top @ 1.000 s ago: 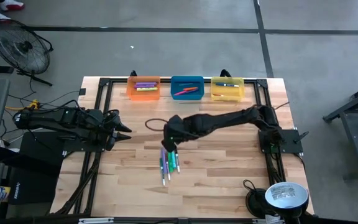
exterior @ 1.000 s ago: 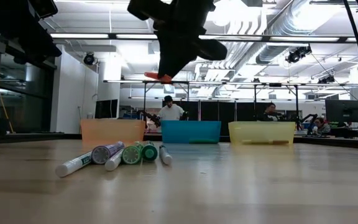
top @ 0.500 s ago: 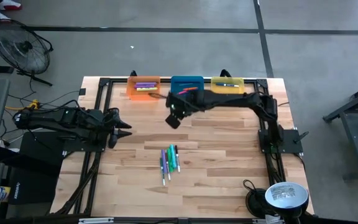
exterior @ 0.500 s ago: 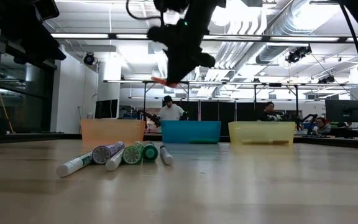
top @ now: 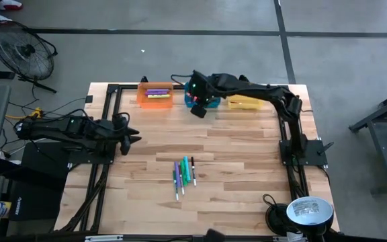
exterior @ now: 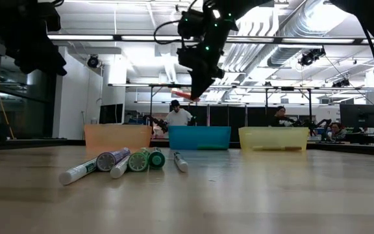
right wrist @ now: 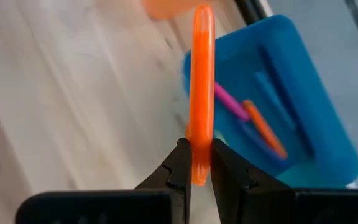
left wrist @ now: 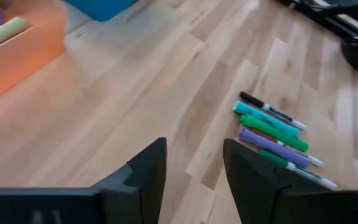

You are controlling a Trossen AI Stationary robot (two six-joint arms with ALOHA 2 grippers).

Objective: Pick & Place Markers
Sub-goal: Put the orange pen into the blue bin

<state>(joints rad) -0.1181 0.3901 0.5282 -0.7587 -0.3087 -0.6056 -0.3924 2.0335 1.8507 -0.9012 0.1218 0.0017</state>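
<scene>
Six markers (top: 183, 173) on the table (plus one orange marker (right wrist: 201, 87) aloft).

Bright overhead light — blurred wrist views

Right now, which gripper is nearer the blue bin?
Right. The right gripper, shut on an orange marker, is at the blue bin. The left gripper, open, waits far off by the table's left side.

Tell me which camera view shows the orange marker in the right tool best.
The right wrist view: the orange marker fills it, pinched upright in the right tool. The low view shows only a reddish tip. In the high view the arm hides it. The left wrist view misses it.
</scene>
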